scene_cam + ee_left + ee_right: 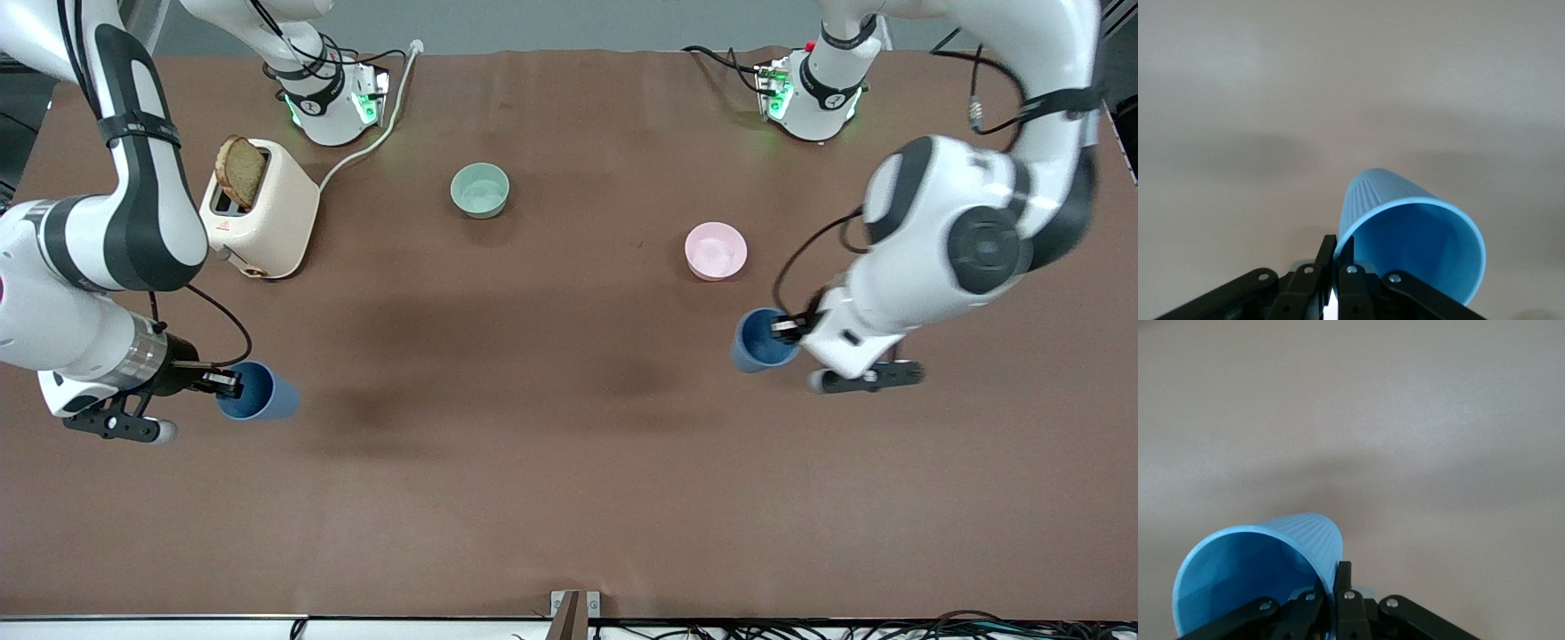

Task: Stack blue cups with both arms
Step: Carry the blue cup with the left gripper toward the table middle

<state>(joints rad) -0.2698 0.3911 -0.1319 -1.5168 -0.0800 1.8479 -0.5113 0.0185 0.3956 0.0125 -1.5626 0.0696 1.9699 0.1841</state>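
A robotics lab: two bench-mounted white arms (942, 240) over a brown-covered table (569, 498) with trailing cables (889, 627).

The left gripper (786, 327) pinches the rim of one blue cup (758, 342), held tilted over the table (569, 462) near the pink bowl (716, 251). The right gripper (222, 382) grips the other blue cup (260, 391) toward the right arm's end, nearer the camera than the toaster (262, 213) holding toast (241, 171). A green bowl (480, 190) sits farther back.
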